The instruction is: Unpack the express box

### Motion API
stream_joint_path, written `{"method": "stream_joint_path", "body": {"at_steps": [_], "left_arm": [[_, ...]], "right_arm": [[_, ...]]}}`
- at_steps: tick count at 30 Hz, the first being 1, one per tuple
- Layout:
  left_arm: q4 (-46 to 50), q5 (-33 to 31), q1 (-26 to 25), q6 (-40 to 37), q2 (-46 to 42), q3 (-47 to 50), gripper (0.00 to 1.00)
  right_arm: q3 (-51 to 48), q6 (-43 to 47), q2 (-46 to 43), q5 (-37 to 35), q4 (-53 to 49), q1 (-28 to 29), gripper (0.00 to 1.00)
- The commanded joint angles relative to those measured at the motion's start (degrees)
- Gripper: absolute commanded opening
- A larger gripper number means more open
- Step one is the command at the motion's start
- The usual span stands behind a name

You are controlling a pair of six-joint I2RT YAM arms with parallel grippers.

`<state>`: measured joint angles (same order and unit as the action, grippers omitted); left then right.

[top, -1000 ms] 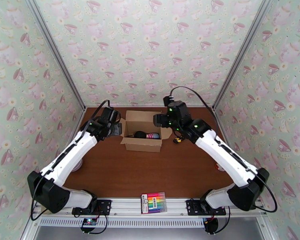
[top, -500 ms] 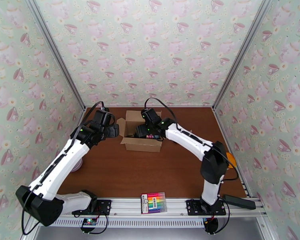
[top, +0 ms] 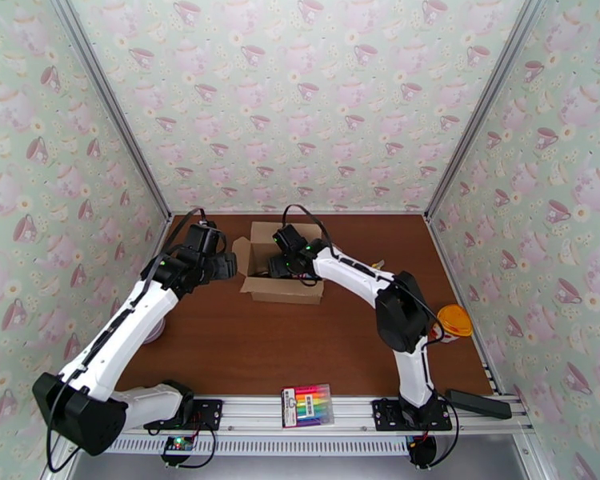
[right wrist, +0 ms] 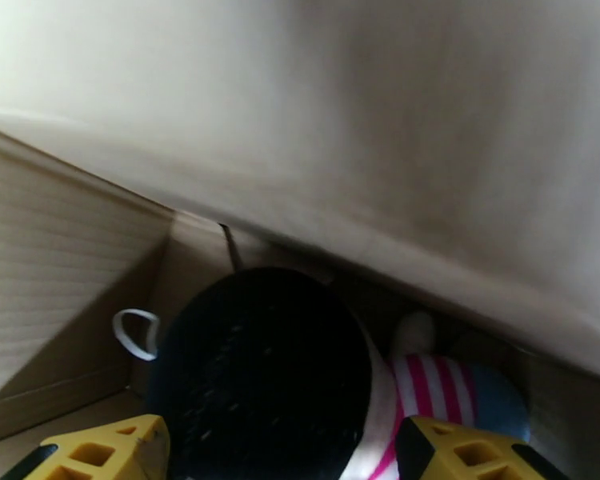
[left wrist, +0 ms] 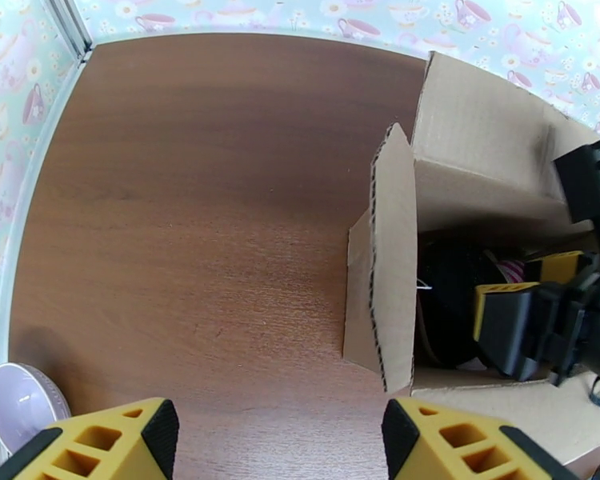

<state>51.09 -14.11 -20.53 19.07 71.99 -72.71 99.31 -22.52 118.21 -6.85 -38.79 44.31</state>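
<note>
**Left claw** (left wrist: 276, 438): released, with the fingers spread wide and only bare counter (left wrist: 180, 194) between them. It hangs over the counter just outside the left end of the express box (top: 284, 291). Ahead of this claw, in line with the finger on the right of its wrist view, the box's end flap (left wrist: 394, 258) stands upright on edge. The flap is apart from both fingers. A pale bowl (left wrist: 16, 402) sits on the counter near the other finger, on its outer side.

**Express box:** resting on the counter with its top open and its flaps turned out. It lies directly ahead of the left claw and encloses the tip of the right one. There are contents inside.

**Right claw** (right wrist: 284, 451): released, with the fingers apart, lowered inside the open box.
- Directly ahead of it, between the lines of the two fingers, lies a rounded black item (right wrist: 260, 370) with a mesh-like surface. Whether either finger touches it cannot be told.
- Ahead and toward the finger on the right of its wrist view, a pink-and-white striped item (right wrist: 420, 390) lies against the black one.
- Ahead and toward the other finger, a small white loop (right wrist: 134, 334) shows beside the black item.
- Beyond these rises the cardboard inner wall (right wrist: 380, 114), which is blurred.

**Other items:**
- Well behind both claws, at the counter's near edge, lies a flat pack of coloured markers (top: 308, 406).
- Well to the right of the right claw, near that arm's elbow, stands an orange-lidded container (top: 455, 320).
</note>
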Motion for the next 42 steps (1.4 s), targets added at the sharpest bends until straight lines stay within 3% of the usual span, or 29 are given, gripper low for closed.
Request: {"method": "stream_joint_path", "body": {"at_steps": [1, 18, 21, 28, 42], "left_arm": [[-0.64, 1.2, 0.58, -0.44, -1.32, 0.55, 0.74], [0.06, 1.27, 1.02, -0.64, -1.05, 0.36, 0.74], [0.06, 1.32, 1.01, -0.53, -1.05, 0.37, 0.73], [0.23, 1.14, 1.11, -0.35, -1.39, 0.71, 0.73], [0.33, 0.84, 1.07, 0.09, -2.74, 1.07, 0.73]], "right_arm": [[0.58, -1.45, 2.19, -1.72, 1.12, 0.51, 0.78], [-3.38, -3.93, 7.64, -3.26, 4.95, 0.79, 0.74], [-4.57, -4.52, 7.91, -3.25, 5.59, 1.04, 0.63], [-6.67, -6.07, 7.23, -2.64, 6.94, 1.15, 0.0], [-2.73, -4.81, -0.24, -2.77, 5.48, 1.14, 0.0]]}}
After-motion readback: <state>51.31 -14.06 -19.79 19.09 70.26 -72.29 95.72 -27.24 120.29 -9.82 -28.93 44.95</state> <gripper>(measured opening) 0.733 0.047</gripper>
